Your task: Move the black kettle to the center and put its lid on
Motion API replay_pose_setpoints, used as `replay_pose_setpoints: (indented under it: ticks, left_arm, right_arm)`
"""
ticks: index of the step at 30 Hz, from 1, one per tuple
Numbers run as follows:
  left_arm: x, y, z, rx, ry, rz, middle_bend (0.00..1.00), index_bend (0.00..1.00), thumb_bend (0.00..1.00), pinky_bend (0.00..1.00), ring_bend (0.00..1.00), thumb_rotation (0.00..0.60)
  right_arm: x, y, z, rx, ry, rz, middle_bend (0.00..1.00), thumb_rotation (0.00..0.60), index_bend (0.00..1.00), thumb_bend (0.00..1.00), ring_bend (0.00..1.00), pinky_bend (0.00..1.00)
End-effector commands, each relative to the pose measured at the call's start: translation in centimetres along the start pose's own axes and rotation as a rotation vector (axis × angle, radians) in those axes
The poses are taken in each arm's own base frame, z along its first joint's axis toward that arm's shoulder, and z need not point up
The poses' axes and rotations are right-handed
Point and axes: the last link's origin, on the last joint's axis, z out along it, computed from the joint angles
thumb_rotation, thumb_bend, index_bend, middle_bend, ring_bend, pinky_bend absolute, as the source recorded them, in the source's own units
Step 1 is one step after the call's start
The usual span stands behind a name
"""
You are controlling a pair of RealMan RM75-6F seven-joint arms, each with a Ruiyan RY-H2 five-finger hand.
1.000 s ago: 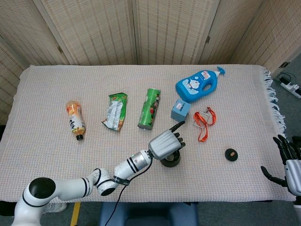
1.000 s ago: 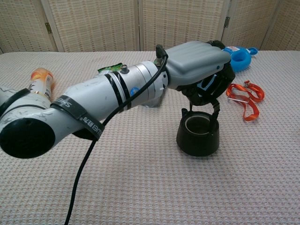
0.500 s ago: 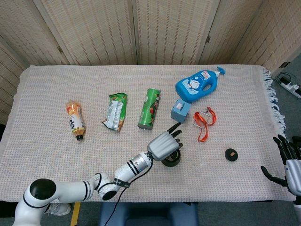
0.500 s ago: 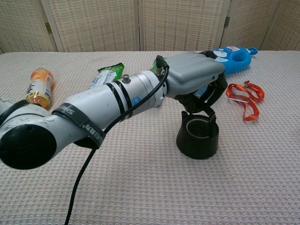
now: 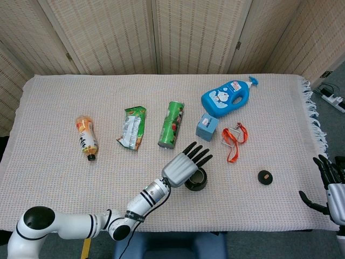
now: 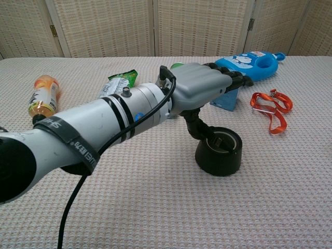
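The robot's left hand (image 5: pixel 183 165) has its fingers spread flat and holds nothing; it hovers just over and to the far-left of the short black round kettle (image 5: pixel 196 179), which stands upright on the woven beige table (image 5: pixel 54 178) with its mouth uncovered. In the chest view the thumb appears to reach down toward the kettle's rim, though whether it touches is hard to tell. The kettle sits roughly mid-table, so the placing looks about done and the lid step is what remains. The small black round lid (image 5: pixel 263 176) lies well to the right of the left hand, much nearer the right hand (image 5: pixel 331 186), which waits at the table's right edge with fingers apart and empty. To do this well, I would lift the left hand clear straight upward so it does not nudge the kettle, then let the right hand take the lid by its edge, carry it level over the opening and lower it squarely. The orange strap (image 5: pixel 235 141) lying beyond the left hand's fingertips is best avoided on the way.
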Motion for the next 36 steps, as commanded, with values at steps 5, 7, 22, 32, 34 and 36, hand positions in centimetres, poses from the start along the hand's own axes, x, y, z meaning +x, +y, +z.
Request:
replay_pose_setpoints:
  ticks: [5,7,22,32,34,36]
  left_arm:
    - [-0.2,-0.4,-0.7,0.021,-0.042,0.047,0.0,0.0,0.03,0.0,0.0,0.6]
    - [-0.2,-0.7,-1.0,0.033,-0.061,0.068,0.0,0.0,0.02,0.0,0.0,0.6]
    - [2.3,-6.4,-5.6,0.159,0.053,-0.029,0.0,0.0,0.03,0.0,0.0,0.6]
    - [4.0,-14.5,-13.4,0.376,0.135,-0.04,0.0,0.15,0.21,0.0,0.01,0.6]
    - [4.2,-15.7,-15.2,0.405,0.138,-0.033,0.01,0.17,0.23,0.0,0.02,0.6]
    - [4.2,-16.7,-17.4,0.436,0.137,-0.029,0.03,0.18,0.23,0.0,0.03,0.6]
  right_arm:
    - [0.1,0.0,0.0,0.001,0.003,0.0,0.07,0.6,0.0,0.31,0.22,0.1]
    - [0.1,0.0,0.0,0.003,0.002,0.0,0.07,0.6,0.0,0.31,0.22,0.1]
    - [0.6,-0.9,0.9,0.059,-0.018,-0.042,0.07,0.6,0.0,0.31,0.22,0.1]
    - [0.5,-2.8,2.1,0.147,-0.075,-0.058,0.09,0.6,0.0,0.31,0.38,0.2]
    - [0.4,-3.1,2.3,0.16,-0.091,-0.066,0.1,0.6,0.0,0.31,0.42,0.26]
    - [0.3,-3.5,2.5,0.178,-0.105,-0.07,0.11,0.6,0.0,0.31,0.46,0.31]
